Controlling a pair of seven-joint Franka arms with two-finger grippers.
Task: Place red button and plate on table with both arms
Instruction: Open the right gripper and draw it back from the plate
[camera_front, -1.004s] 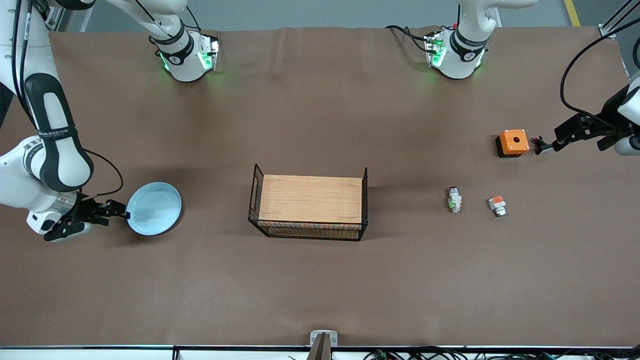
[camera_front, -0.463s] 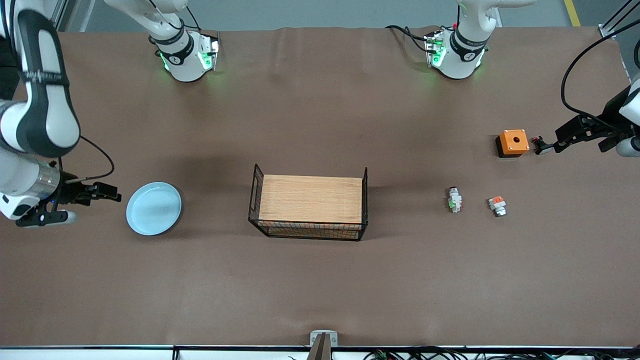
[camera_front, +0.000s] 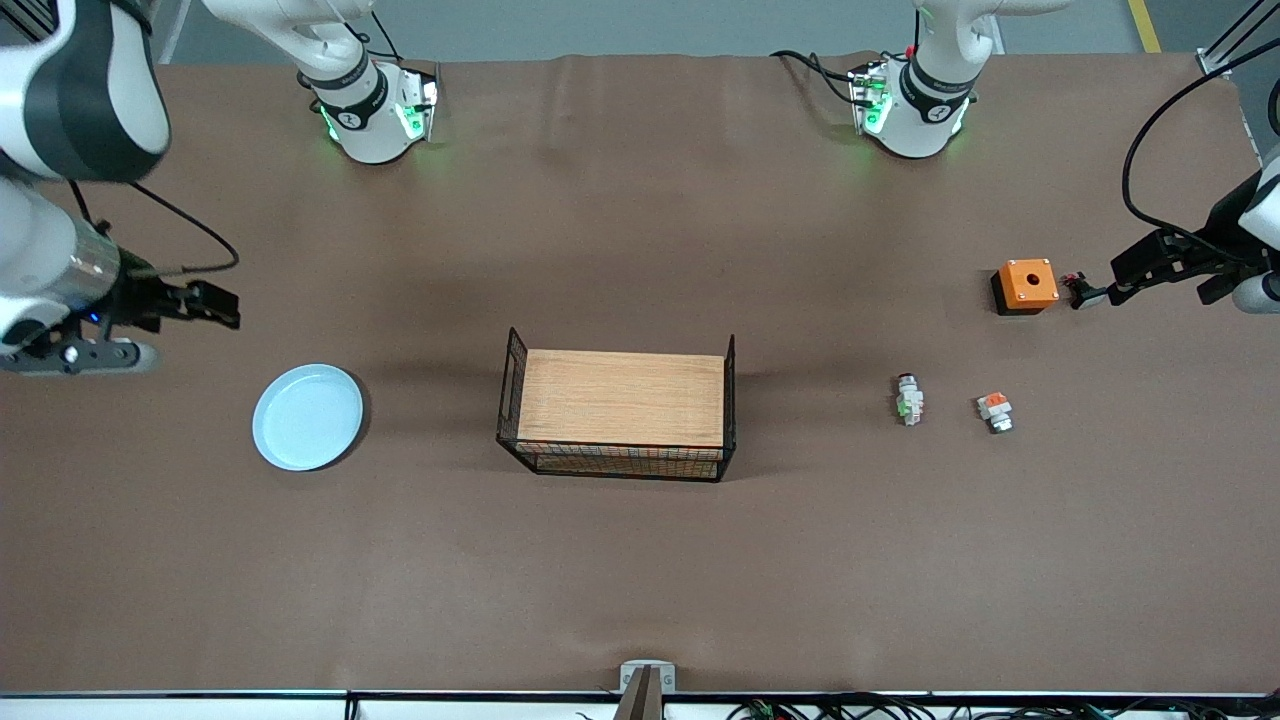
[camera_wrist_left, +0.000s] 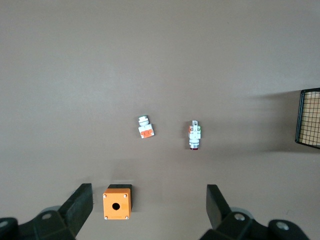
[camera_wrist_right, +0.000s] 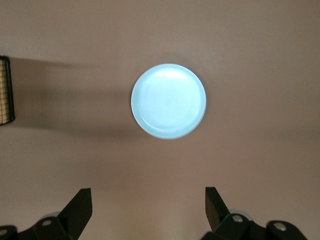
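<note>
Both claws are released and hold nothing: right claw (camera_front: 228, 305) hangs over bare brown worktop (camera_front: 640, 560) near the round pale-blue plate (camera_front: 307, 417). Left claw (camera_front: 1085, 293) hangs beside the square orange box (camera_front: 1025, 286). The small blocky red button (camera_front: 908, 399) lies on the matte sheet.

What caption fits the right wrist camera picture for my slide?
Right gripper, jaws open, hangs over the brown table with the pale-blue plate lying flat.

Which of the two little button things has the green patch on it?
The red button, the one closer to the wire basket. The other small part has an orange-red patch instead.
</note>
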